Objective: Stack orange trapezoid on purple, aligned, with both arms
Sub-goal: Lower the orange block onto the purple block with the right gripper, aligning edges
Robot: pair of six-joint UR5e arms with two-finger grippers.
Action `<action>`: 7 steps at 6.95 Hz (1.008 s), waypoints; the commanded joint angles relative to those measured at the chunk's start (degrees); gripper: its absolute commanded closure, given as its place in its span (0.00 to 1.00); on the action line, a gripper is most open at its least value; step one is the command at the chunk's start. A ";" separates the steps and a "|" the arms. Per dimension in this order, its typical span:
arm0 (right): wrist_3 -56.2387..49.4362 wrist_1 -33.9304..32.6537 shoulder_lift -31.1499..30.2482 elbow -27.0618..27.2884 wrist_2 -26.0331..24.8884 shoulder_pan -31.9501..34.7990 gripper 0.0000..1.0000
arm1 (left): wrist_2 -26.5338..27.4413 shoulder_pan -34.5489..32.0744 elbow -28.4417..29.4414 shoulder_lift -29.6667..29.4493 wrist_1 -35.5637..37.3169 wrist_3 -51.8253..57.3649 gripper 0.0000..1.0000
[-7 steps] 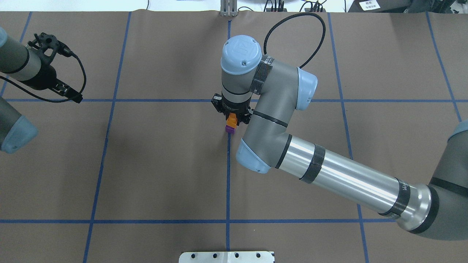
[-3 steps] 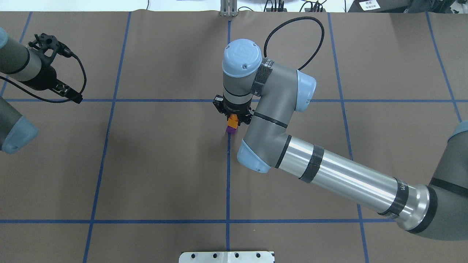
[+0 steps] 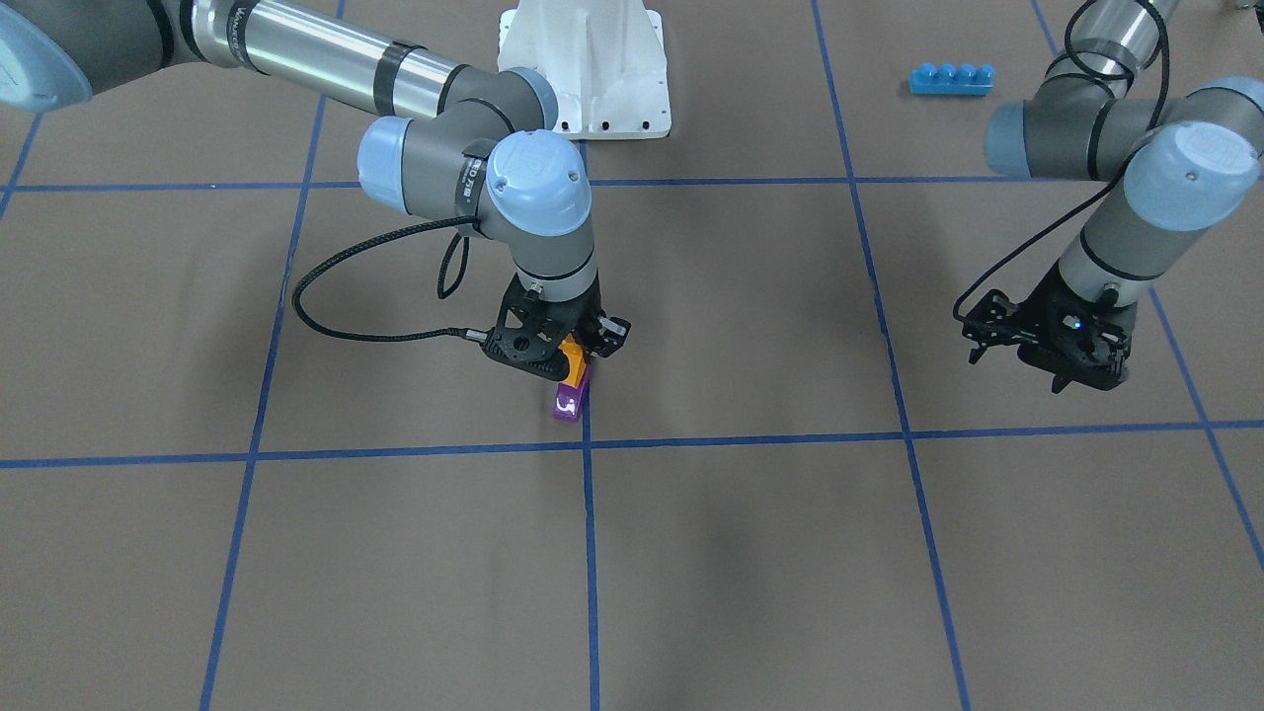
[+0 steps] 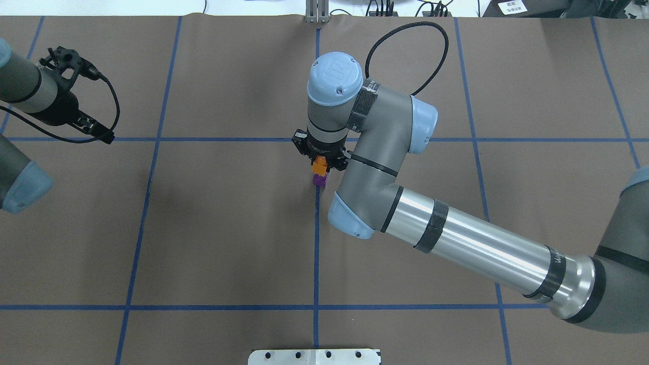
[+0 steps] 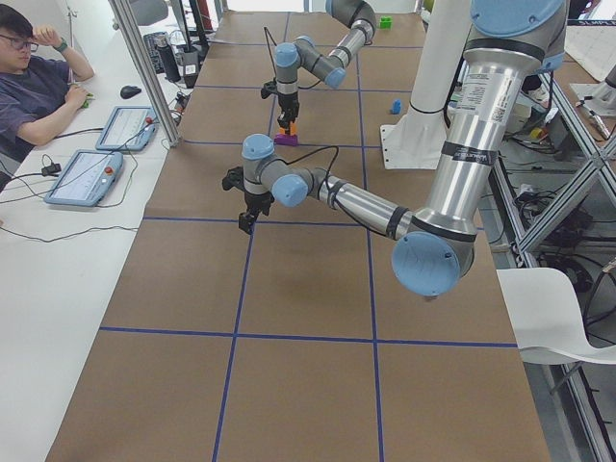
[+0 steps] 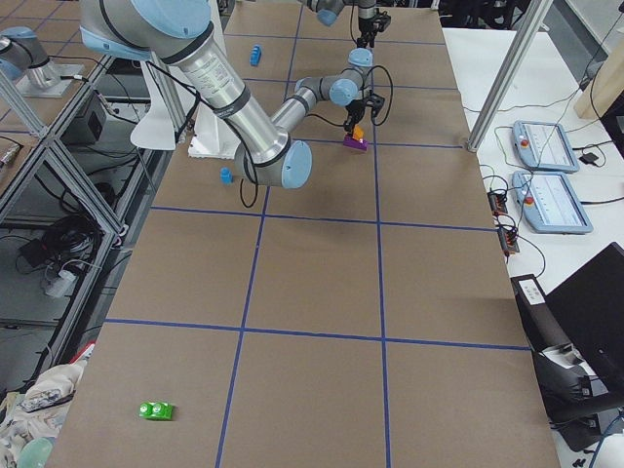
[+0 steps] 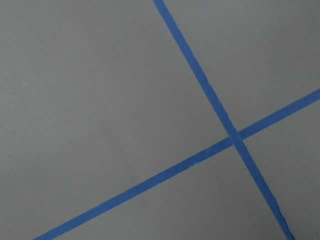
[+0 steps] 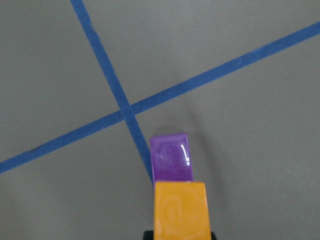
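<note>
Glossy orange plastic trapezoid brick (image 4: 319, 165) is clamped in the right fingers (image 4: 328, 165), over the dark purple plastic brick (image 4: 319, 179) midway between the table (image 4: 203, 228) side edges; seating and release are judged outstanding; the left fingers (image 3: 1065, 367) are seen empty, and they are open.

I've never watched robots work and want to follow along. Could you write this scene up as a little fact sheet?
Right pincer: shut on the orange trapezoid brick
Orange brick's place: directly over the purple brick; I cannot tell whether it is fully seated
Purple brick's place: on the table, beside a crossing of blue tape lines
Left pincer: off to the side above the table, nothing seen in it
Also there: long blue four-stud brick, far from the stack
</note>
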 commanded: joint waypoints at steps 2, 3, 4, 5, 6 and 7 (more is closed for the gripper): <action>0.10 0.12 -0.14 -0.45 -0.21 -0.67 1.00 | 0.15 0.15 0.15 0.00 0.00 -0.09 0.00; 0.10 0.12 -0.05 -0.63 -1.08 -0.94 1.00 | 0.15 0.15 0.24 0.00 0.00 -0.09 0.00; 0.19 0.12 -0.05 -0.63 -1.09 -1.03 1.00 | 0.23 0.23 0.58 0.00 -0.09 -0.09 0.00; 0.11 0.20 -0.05 -0.54 -1.09 -1.03 1.00 | 0.23 0.23 0.85 -0.17 -0.09 -0.09 0.00; 0.10 0.21 0.03 -0.54 -1.18 -1.11 1.00 | 0.23 0.23 1.03 -0.18 -0.09 -0.17 0.00; 0.10 0.21 0.04 -0.45 -1.35 -1.20 1.00 | 0.23 0.32 1.46 -0.44 -0.09 -0.18 0.00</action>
